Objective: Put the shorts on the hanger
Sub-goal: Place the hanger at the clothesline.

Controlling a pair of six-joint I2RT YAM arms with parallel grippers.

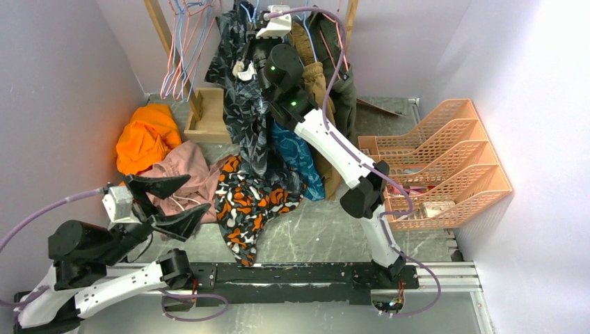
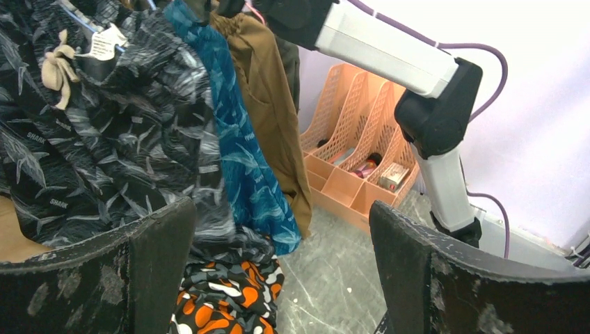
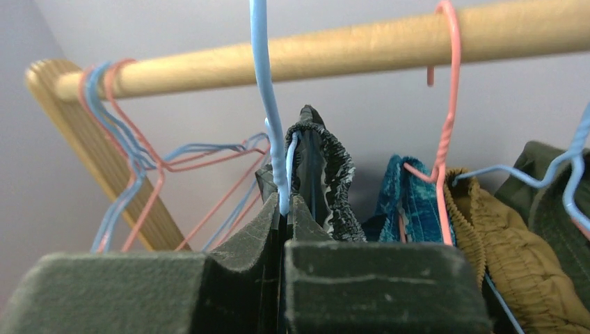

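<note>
Two arms, left one first: your left gripper [image 1: 198, 193] hovers high over the pink garment [image 1: 188, 167], jaws spread wide, nothing in them.
Left pile: the orange garment [image 1: 142, 136] lies crumpled just beside the pink one. Leave both alone.
Shorts: the shorts [image 1: 247, 118] hang mid-scene from up at the rod, cream drawstring [image 2: 59, 69] at the top, legs trailing onto the blotchy shorts [image 1: 247, 202] on the table.
Handling: soft, light and floppy, by the look of it. The elastic waistband [image 3: 327, 174] bunches and could slide along thin wire, so take it at the waist, not the legs.
Hanger: the hanger [image 3: 268, 104] is thin wire, likely springy and slick, and the waistband drapes right beside its neck.
Right gripper: your right gripper [image 3: 284, 209] is clenched on the hanger's twisted neck, just below the wooden rod [image 3: 362, 49]. Whether the hook sits over the rod, you cannot tell.
Neighbours: the pink hanger [image 3: 445, 104], teal shorts [image 2: 236, 160] and olive shorts [image 2: 268, 104] crowd in close on the right.
Surface: the table [image 1: 327, 236] is grey, marbled and hard.
Room: pale lilac walls stand close, with the peach file rack [image 1: 445, 160] at far right.
</note>
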